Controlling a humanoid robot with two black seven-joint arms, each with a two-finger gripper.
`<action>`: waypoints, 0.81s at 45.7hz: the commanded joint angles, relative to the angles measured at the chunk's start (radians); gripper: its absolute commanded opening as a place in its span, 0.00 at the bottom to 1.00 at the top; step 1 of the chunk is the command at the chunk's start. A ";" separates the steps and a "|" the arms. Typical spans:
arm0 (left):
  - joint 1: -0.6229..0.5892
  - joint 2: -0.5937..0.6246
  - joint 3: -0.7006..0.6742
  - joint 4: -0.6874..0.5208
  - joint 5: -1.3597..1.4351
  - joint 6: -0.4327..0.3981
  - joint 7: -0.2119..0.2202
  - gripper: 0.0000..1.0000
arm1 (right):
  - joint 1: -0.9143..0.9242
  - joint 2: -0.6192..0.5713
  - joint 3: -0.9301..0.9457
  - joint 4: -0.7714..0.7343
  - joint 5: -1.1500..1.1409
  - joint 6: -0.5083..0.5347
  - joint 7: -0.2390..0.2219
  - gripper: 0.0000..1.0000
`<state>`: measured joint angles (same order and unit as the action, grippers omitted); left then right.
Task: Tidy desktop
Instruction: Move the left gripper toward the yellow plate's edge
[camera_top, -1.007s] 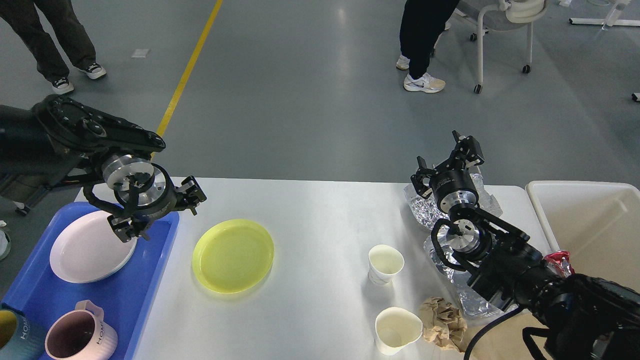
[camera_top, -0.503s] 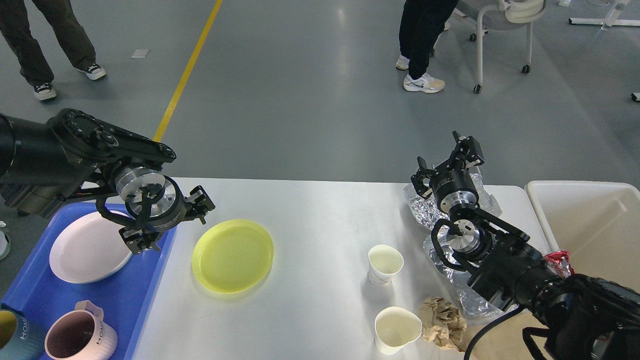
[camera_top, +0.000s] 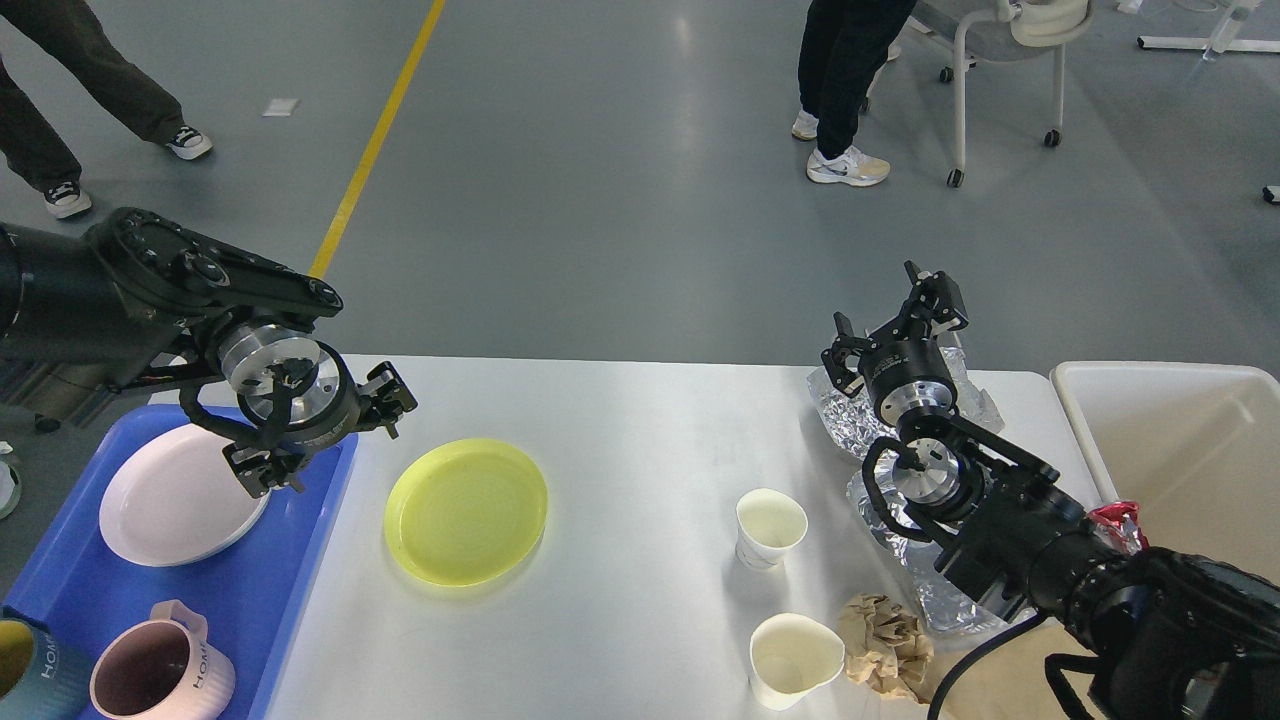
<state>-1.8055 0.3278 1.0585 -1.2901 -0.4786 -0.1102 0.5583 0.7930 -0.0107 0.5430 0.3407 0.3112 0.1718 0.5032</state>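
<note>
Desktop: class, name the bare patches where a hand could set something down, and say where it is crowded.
On the desktop, one bare stretch lies between the yellow plate and the upright paper cup; another runs along the far edge. The right end is crowded: two cups, crumpled brown paper, foil. The blue tray is nearly full.

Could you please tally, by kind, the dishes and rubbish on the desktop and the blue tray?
Plates: 2, yellow and white
Mugs: 2, pink and teal
Paper cups: 2, far and near
Foil: 1 heap
Crumpled paper: 1
Total: 8
</note>
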 joint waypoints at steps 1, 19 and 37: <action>0.000 0.001 0.000 0.000 0.000 0.000 0.000 0.97 | -0.002 0.000 0.000 0.000 0.000 0.000 0.000 1.00; -0.009 -0.003 0.000 0.000 0.000 0.000 -0.001 0.97 | 0.000 0.000 0.000 0.000 0.000 0.000 0.000 1.00; -0.005 -0.003 0.000 0.000 0.000 0.000 -0.001 0.97 | 0.000 0.000 0.000 0.000 0.000 0.000 0.000 1.00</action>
<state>-1.8118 0.3252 1.0587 -1.2900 -0.4786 -0.1102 0.5582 0.7924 -0.0107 0.5430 0.3412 0.3117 0.1718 0.5031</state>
